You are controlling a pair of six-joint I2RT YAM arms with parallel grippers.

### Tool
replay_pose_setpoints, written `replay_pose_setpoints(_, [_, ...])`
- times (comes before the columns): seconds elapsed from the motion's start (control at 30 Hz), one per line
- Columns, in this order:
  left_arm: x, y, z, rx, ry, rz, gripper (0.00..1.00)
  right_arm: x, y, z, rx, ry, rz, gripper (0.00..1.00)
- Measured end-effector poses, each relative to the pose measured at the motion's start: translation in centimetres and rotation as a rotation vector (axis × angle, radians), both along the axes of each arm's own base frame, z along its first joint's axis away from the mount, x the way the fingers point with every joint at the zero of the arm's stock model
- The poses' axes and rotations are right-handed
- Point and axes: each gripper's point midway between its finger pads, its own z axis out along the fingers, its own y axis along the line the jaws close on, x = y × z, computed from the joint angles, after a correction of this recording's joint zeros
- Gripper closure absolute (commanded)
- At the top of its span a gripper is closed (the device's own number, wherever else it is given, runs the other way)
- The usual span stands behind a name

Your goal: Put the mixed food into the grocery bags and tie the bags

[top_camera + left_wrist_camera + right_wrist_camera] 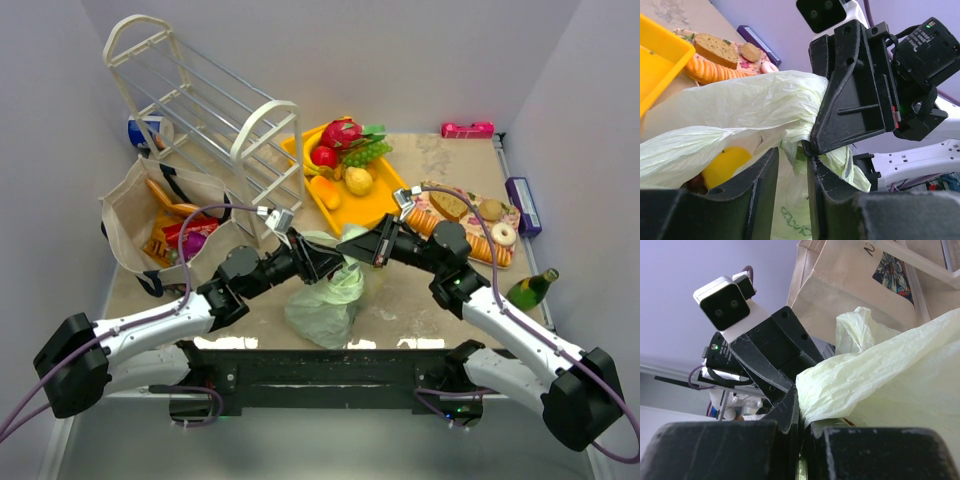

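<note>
Bag (325,300) sits mid-desk (420,295). Left pincer (320,262) is still closing and right pincer (352,246) looks clamped on its bunched top. The film seems light, soft and slippery, so I'd hold the handles.

Tips of left pincer (320,262) and right pincer (353,248) are buried in the film of the pale-green bag (325,300). The bag's handles are hidden between them.

Left wrist view: own fingers (740,200) blurred, cut off by the bottom edge. A yellow piece (726,164) shows through the film left of them. The dark reddish thing beside it is mostly hidden, cannot name it.

Right wrist view: own fingers (875,450) are blurred dark blocks, cut off at the bottom. The beige tote (850,285) beyond the left pincer is cut off by the top edge.

Top view: tote contents left of the left pincer are half hidden by its walls. Blue thing (145,130) far beyond it, behind the rack (266,104), too small to name.
</note>
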Motion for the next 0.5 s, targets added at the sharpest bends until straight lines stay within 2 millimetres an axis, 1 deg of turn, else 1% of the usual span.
replay_pose_setpoints(0.07, [-0.12, -0.15, 0.28, -0.012, -0.005, -0.01, 0.82, 0.06, -0.03, 0.1, 0.004, -0.003, -0.002, 1.0])
replay_pose_setpoints(0.1, [-0.16, -0.21, 0.47, -0.02, -0.008, -0.014, 0.88, 0.09, -0.05, 0.11, 0.004, -0.003, -0.003, 1.0])
replay_pose_setpoints(0.2, [-0.34, -0.29, 0.82, -0.037, -0.019, -0.025, 1.0, 0.11, -0.07, 0.21, 0.009, -0.006, -0.004, 1.0])
replay_pose_setpoints(0.37, [-0.49, -0.25, 0.8, -0.047, -0.019, -0.029, 1.0, 0.08, -0.08, 0.1, 0.012, -0.009, -0.004, 1.0])
replay_pose_setpoints(0.4, [-0.51, -0.22, 0.67, -0.046, -0.018, -0.029, 1.0, 0.07, -0.08, 0.05, 0.011, -0.008, -0.004, 0.95])
replay_pose_setpoints(0.47, [-0.5, -0.12, 0.49, -0.045, -0.016, -0.025, 1.0, 0.05, -0.08, -0.15, 0.006, -0.001, -0.003, 0.88])
replay_pose_setpoints(0.5, [-0.47, -0.06, 0.43, -0.043, -0.015, -0.022, 1.0, 0.05, -0.08, -0.24, 0.003, 0.002, -0.003, 0.8])
